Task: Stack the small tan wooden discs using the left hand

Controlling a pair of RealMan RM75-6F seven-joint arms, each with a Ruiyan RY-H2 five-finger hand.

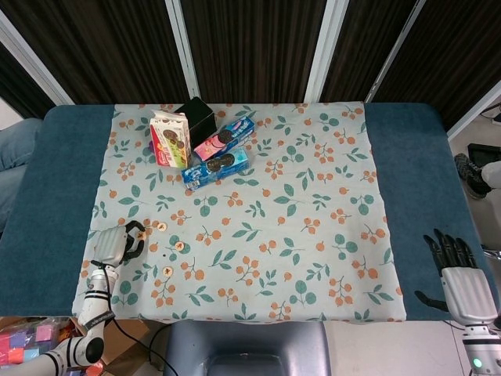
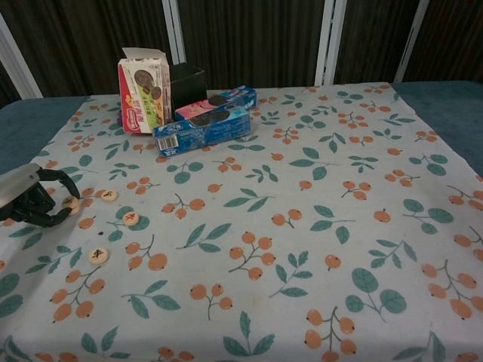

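Down at the near left corner of the surface (image 1: 47, 196), the left robot hand (image 2: 30, 202) is seen low over the floral cloth (image 2: 302, 226), its dark fingers (image 2: 66, 183) curled round one small tan disc (image 2: 70, 202), which appears to be pinched at the fingertips, though the view is too small for contact to be confirmed. Whether that disc is lifted or resting on the cloth cannot be told.

Three more tan discs are laid out close by: one just beside the held disc (image 2: 109, 195), one a little nearer the middle (image 2: 130, 219), and one toward the near edge (image 2: 98, 256). They are kept apart from one another, none stacked yet, so the task is judged to be at its first pick. The neighbouring disc looks the natural base for the stack, being the shortest carry.

Open cloth is left all round the discs, toward the centre and the near edge. The clutter is set well away near the far edge: an opened biscuit carton (image 2: 143, 90), a black box (image 2: 187, 81) behind it, and two cookie packets, blue (image 2: 202, 130) and pink (image 2: 219, 102).

The right robot hand (image 1: 462, 274) is parked off the near right corner, fingers spread, nothing held.
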